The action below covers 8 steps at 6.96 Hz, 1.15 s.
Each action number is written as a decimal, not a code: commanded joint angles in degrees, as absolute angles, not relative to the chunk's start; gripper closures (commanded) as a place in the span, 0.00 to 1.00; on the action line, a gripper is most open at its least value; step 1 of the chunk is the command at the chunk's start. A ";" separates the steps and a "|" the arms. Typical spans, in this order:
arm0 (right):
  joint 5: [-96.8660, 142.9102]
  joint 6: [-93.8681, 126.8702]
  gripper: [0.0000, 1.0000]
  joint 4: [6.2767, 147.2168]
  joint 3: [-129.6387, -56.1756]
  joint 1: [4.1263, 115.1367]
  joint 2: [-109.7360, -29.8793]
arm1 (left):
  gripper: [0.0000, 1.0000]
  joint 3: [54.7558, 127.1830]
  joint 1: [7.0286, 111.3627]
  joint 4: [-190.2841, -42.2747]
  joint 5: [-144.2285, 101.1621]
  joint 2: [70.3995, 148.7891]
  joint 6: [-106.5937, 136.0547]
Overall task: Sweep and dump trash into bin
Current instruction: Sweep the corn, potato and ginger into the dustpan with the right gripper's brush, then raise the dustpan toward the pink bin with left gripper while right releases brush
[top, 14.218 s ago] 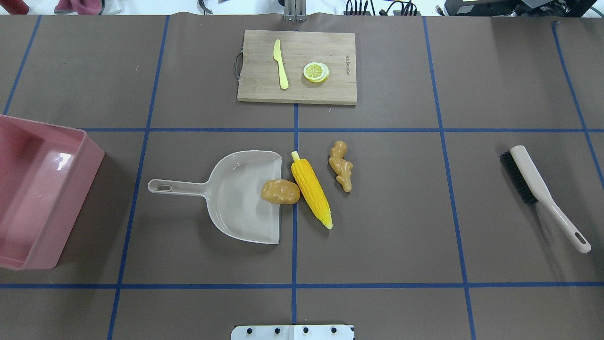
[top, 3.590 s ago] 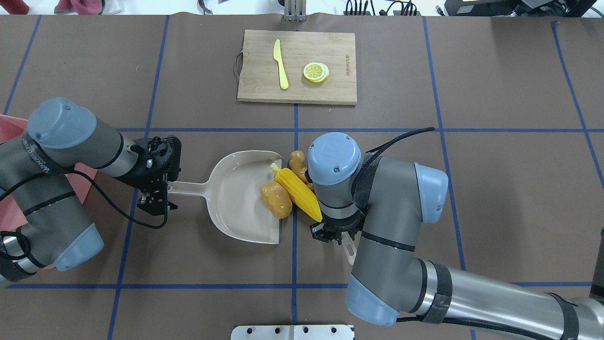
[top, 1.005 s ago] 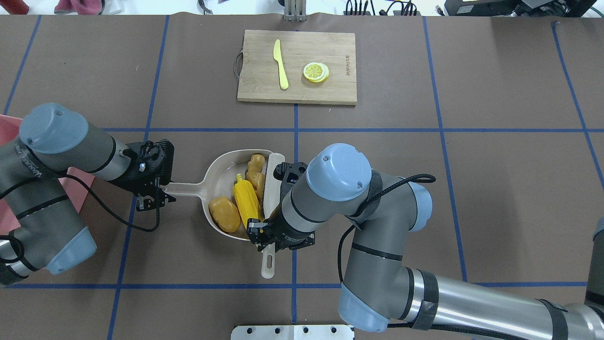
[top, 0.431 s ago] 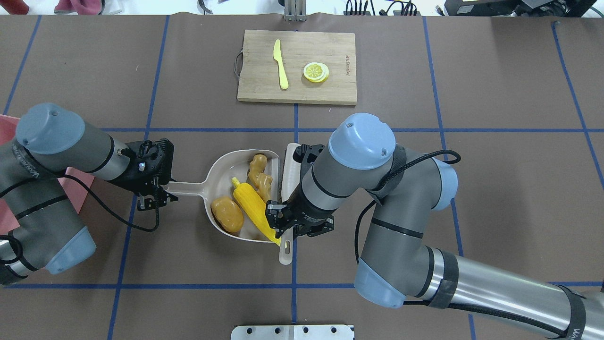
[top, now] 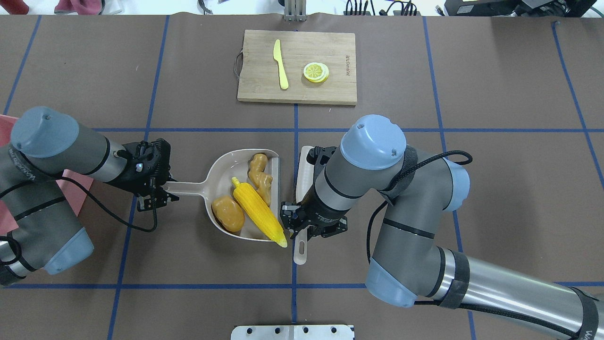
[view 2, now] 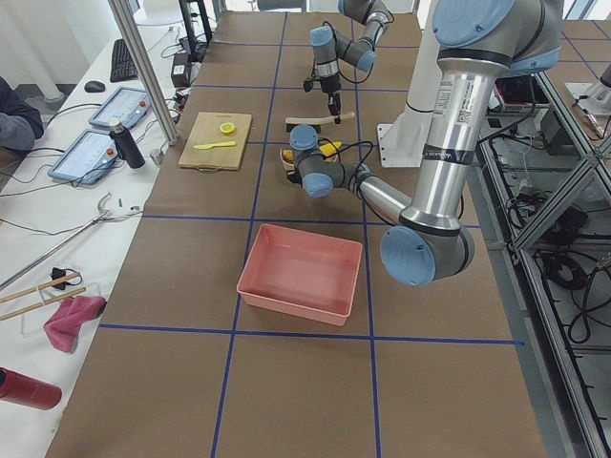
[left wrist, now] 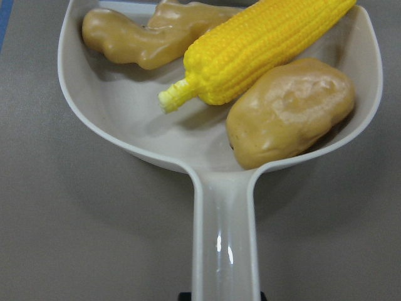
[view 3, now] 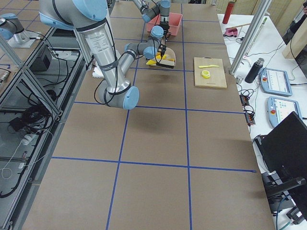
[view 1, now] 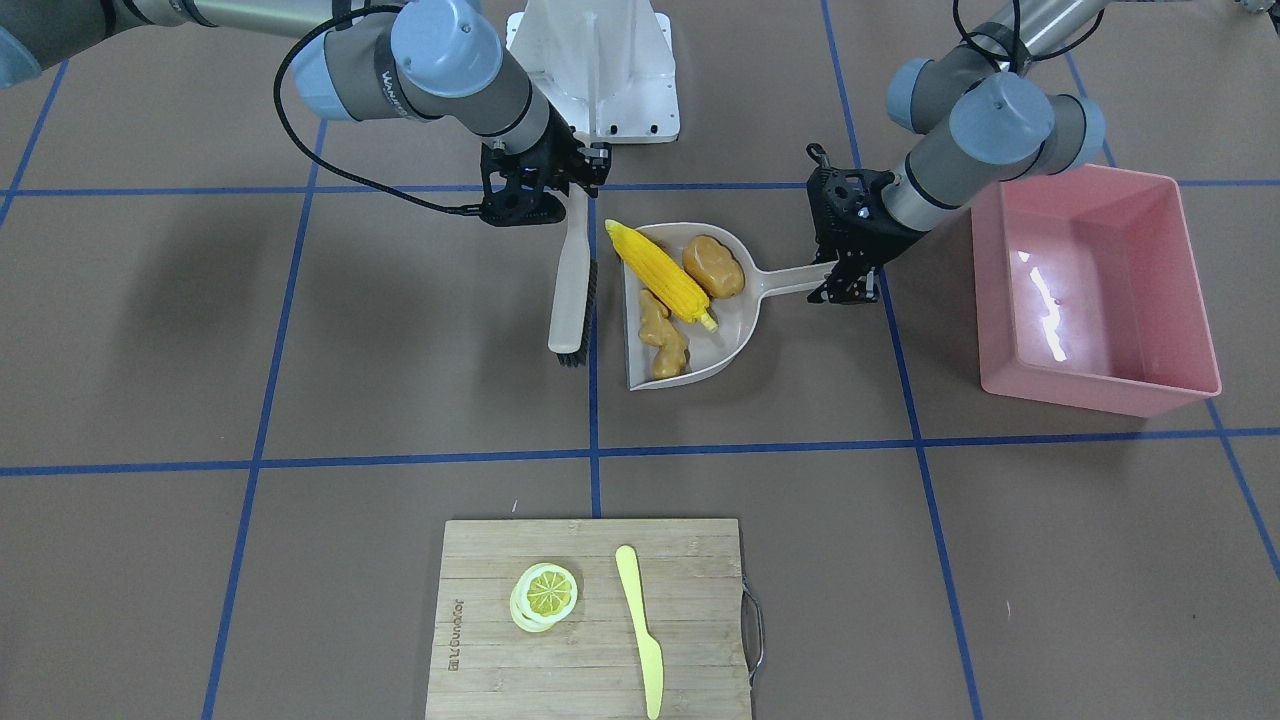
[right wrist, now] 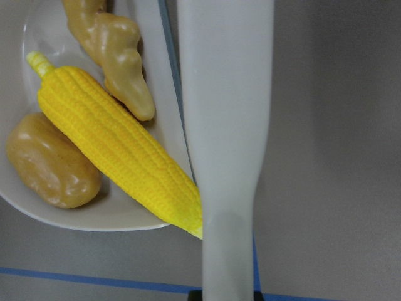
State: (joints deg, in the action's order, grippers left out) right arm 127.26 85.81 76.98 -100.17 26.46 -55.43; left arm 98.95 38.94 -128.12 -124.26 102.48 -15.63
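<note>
Brown bench (top: 472, 189): corn cob (top: 258, 212), potato (top: 228, 214) and ginger root (top: 261, 174) lie inside the dustpan (top: 226, 177), bin (view 1: 1100, 388) beyond its handle (top: 188, 188). My left fingers (top: 158, 198) clamp that handle; right fingers (top: 290, 223) clamp the brush (view 1: 570, 280). Load likely light, rigid, rolling: lift level.

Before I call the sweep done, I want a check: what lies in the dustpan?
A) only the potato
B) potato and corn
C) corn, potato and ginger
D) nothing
C: the corn cob, potato and ginger root all lie in the dustpan, the cob's tip poking past its rim.
</note>
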 commanded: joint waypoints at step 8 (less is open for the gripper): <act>127.44 66.41 1.00 93.06 -120.02 36.26 -74.30 | 1.00 97.89 44.27 -154.50 -126.74 96.53 1.32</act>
